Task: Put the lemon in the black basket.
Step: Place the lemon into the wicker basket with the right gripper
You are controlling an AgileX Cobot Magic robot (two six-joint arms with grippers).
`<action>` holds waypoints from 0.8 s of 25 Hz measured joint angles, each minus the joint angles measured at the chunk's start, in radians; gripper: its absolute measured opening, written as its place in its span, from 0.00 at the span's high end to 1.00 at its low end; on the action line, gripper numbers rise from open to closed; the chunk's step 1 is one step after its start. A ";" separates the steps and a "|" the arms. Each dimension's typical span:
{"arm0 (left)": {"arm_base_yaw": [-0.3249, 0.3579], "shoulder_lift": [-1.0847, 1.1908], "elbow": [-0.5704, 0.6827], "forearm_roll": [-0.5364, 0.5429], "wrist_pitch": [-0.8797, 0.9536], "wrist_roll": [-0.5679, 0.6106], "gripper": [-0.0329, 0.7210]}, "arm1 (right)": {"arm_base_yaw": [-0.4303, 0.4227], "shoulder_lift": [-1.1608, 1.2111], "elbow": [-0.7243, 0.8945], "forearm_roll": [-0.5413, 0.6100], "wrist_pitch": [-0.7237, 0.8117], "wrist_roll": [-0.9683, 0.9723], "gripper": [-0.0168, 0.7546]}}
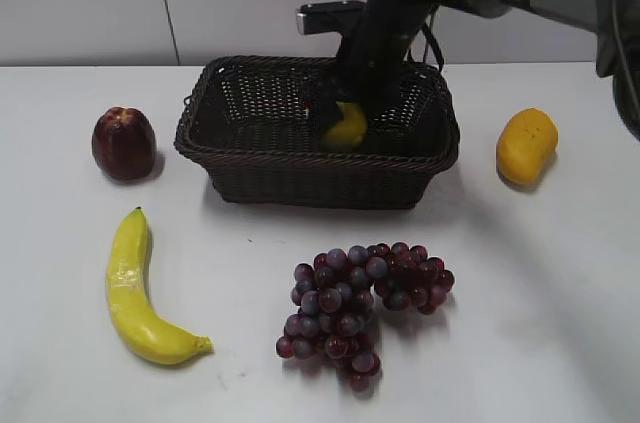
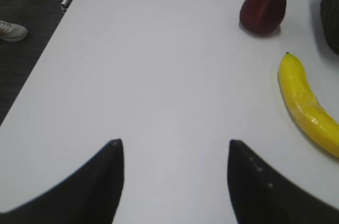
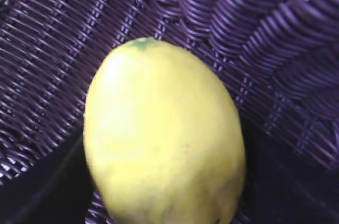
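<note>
Nearest the exterior camera, a bunch of dark grapes (image 1: 362, 307) lies on the white table (image 1: 540, 283), with a banana (image 1: 140, 289) to its left. Farther back, the black basket (image 1: 318, 133) sits mid-table, a dark red fruit (image 1: 124, 143) to its left and an orange-yellow fruit (image 1: 526, 145) to its right. The right gripper (image 1: 345, 113) reaches down inside the basket, and the lemon (image 1: 346, 128) sits at its tip, low inside and near the middle. In the right wrist view the lemon (image 3: 164, 139) fills the frame against the wicker; I cannot tell whether the fingers clamp it or stand apart. The left gripper (image 2: 175, 152) hovers over bare table with its fingers spread wide, holding nothing.
</note>
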 joint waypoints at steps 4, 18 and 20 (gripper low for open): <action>0.000 0.000 0.000 0.000 0.000 0.000 0.35 | 0.000 0.007 -0.002 0.008 0.001 0.000 0.26; 0.000 0.000 0.000 0.000 0.000 0.000 0.35 | 0.000 0.007 -0.187 -0.007 0.226 0.015 0.18; 0.000 0.000 0.000 0.000 0.000 0.000 0.35 | 0.000 -0.009 -0.208 -0.023 0.229 0.036 0.20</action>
